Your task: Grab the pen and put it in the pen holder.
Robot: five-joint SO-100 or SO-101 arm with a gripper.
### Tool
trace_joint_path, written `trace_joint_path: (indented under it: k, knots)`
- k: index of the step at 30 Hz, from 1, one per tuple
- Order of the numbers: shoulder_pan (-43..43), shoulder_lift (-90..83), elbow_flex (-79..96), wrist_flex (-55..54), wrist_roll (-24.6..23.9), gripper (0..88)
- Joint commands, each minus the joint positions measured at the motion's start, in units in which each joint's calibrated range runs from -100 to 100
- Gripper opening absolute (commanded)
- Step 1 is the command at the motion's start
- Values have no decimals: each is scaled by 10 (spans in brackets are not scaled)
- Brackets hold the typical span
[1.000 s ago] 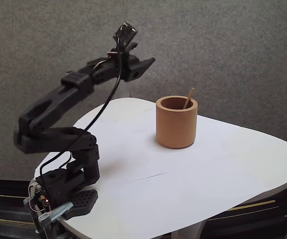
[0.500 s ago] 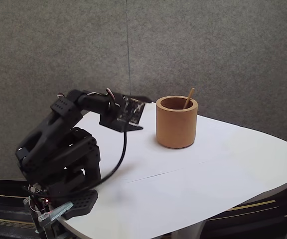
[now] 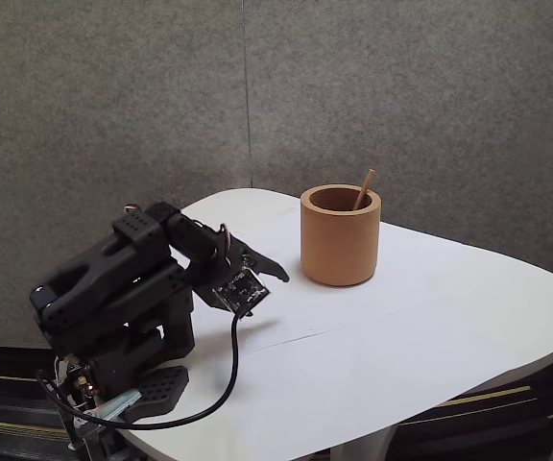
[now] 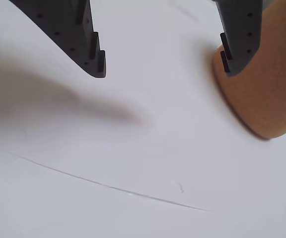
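Note:
The pen holder (image 3: 340,240) is a tan-orange cup standing upright on the white table (image 3: 430,327). The pen (image 3: 364,189), a thin tan stick, leans inside it with its top poking above the rim at the right. My black gripper (image 3: 269,270) hangs low over the table, left of the cup and apart from it. In the wrist view the gripper (image 4: 164,67) is open, with nothing between its dark fingertips (image 4: 98,64). The pen holder's wall (image 4: 269,94) shows at the right, behind the right finger.
The arm is folded over its base (image 3: 128,384) at the table's left front corner, with a black cable (image 3: 224,384) looping down. A faint seam (image 4: 108,187) crosses the tabletop. A grey wall (image 3: 401,96) stands behind.
The arm has folded down from a raised pose. The gripper dropped from high above the table to just over it, left of the cup. Pen and cup have not moved.

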Motion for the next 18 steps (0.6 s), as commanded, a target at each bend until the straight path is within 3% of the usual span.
trace_joint_path:
  k: [1, 18]
  knots:
    - [3, -2, 12, 1, -2, 330]
    - [2, -2, 13, -1, 2, 330]
